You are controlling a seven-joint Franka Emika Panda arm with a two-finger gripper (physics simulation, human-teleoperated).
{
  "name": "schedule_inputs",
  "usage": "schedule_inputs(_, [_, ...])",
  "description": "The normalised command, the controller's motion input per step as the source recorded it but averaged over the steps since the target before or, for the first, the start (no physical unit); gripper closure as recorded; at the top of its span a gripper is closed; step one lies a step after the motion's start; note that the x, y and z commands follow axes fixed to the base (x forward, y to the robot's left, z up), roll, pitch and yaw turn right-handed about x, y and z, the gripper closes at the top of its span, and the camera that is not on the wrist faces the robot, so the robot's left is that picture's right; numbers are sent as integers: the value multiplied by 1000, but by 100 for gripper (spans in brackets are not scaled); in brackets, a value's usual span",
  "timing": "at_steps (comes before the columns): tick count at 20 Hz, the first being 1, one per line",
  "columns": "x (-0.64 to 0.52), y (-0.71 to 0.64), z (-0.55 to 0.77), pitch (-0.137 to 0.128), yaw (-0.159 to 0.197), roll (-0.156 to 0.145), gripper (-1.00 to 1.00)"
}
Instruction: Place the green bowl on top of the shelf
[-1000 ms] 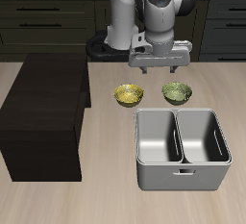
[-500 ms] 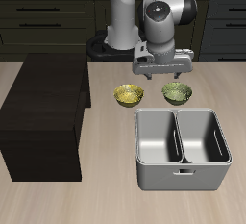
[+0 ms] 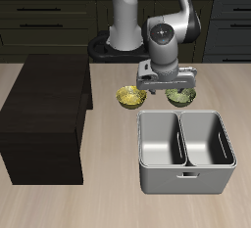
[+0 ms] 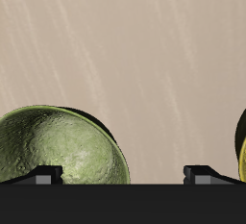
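Note:
The green bowl [image 3: 180,96] sits on the table just behind the grey bin; it is dull olive with a patterned inside. In the wrist view the green bowl [image 4: 58,147] lies under one fingertip [image 4: 43,173]. My gripper [image 3: 165,87] is open and empty, low over the table between the two bowls, its jaws spread wide [image 4: 123,174]. The shelf [image 3: 49,110], a large dark brown box with a flat top, stands apart from the bowls beside the yellow bowl, with nothing on its top.
A brighter yellow-gold bowl [image 3: 130,97] sits beside the green one; its rim shows in the wrist view [image 4: 241,141]. A grey metal two-compartment bin [image 3: 184,150] stands nearer the table's front edge. Dark cabinets run behind the table.
My gripper has come down and slightly toward the table's front, from above the bowls to just over them. The bowls, the shelf and the bin have not moved.

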Motion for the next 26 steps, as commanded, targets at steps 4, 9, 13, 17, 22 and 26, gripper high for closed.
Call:
schedule_inputs(4, [15, 108, -565, 73, 14, 8, -100])
schedule_inputs(9, [-1, 58, -322, 44, -1, 13, -100])
schedule_inputs(13, [-124, 147, -174, 1, -33, 126, 100])
schedule_inputs(17, [-208, 106, 13, -10, -22, 53, 100])
schedule_inputs(22, [-45, -14, 190, -20, -7, 24, 100])
schedule_inputs(26, [-15, -75, 201, -36, 5, 0, 100])
